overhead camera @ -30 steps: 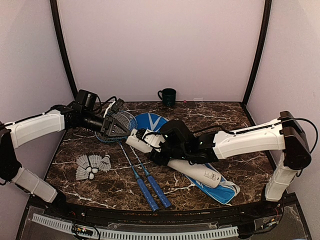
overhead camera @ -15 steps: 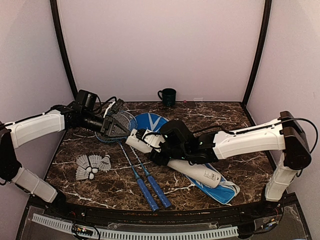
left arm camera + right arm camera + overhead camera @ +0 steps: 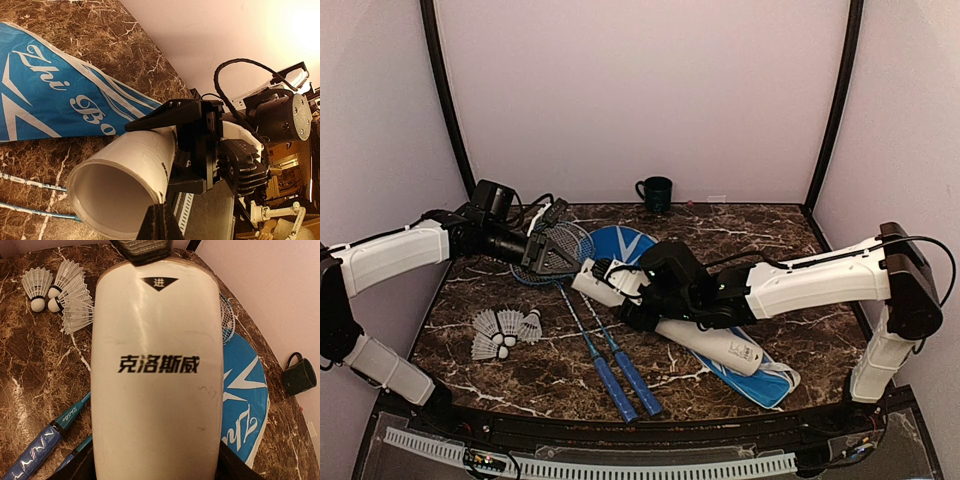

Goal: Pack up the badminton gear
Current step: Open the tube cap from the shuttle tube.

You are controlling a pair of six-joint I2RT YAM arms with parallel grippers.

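The long white tube [image 3: 715,345] lies slanted over the blue cover [image 3: 765,382]. My right gripper [image 3: 636,298] is shut around it near its open end; the tube fills the right wrist view [image 3: 155,390], with a finger [image 3: 75,467] on each side. My left gripper [image 3: 570,262] is at the tube's open mouth [image 3: 120,195], its fingers [image 3: 160,220] closed together on the rim. Two blue-handled rackets [image 3: 618,380] lie side by side under the tube, heads towards the left arm. Several white shuttlecocks [image 3: 505,328] lie in a cluster on the table at the left, and in the right wrist view [image 3: 57,290].
A dark green mug [image 3: 655,192] stands at the back by the wall, also in the right wrist view [image 3: 299,375]. The marble table [image 3: 770,235] is bare at the back right. Black frame posts rise at both back corners.
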